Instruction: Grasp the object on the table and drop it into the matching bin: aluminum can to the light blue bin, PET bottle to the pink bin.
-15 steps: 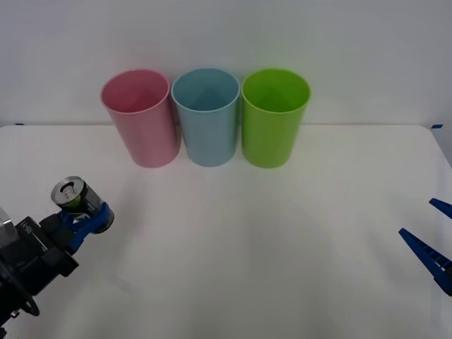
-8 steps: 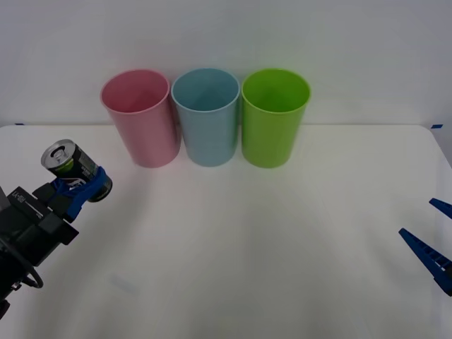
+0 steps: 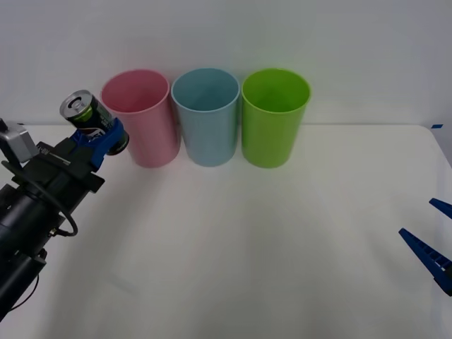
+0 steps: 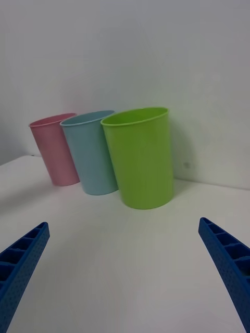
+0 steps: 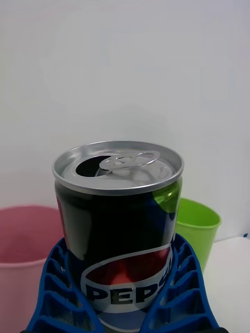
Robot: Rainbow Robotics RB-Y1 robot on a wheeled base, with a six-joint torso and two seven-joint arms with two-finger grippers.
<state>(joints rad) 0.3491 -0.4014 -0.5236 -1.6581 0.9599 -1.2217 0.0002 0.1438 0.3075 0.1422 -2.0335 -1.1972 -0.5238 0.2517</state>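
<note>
Left pincer (image 3: 99,138) clamped on the aluminum can (image 3: 86,113), blue fingers (image 5: 60,283) cupping its lower body so the opened top stays free; can held tilted, off the worktop (image 3: 247,233), just beside the pink bin (image 3: 140,116); light blue bin (image 3: 205,115) lies beyond that, so further travel is judged necessary; right pincer (image 4: 125,276) parked with fingers apart, lime green bin (image 4: 139,156) ahead of it

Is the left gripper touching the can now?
Touching. In the left wrist view the left gripper's blue fingers press on both sides of the aluminum can, with no gap.
</note>
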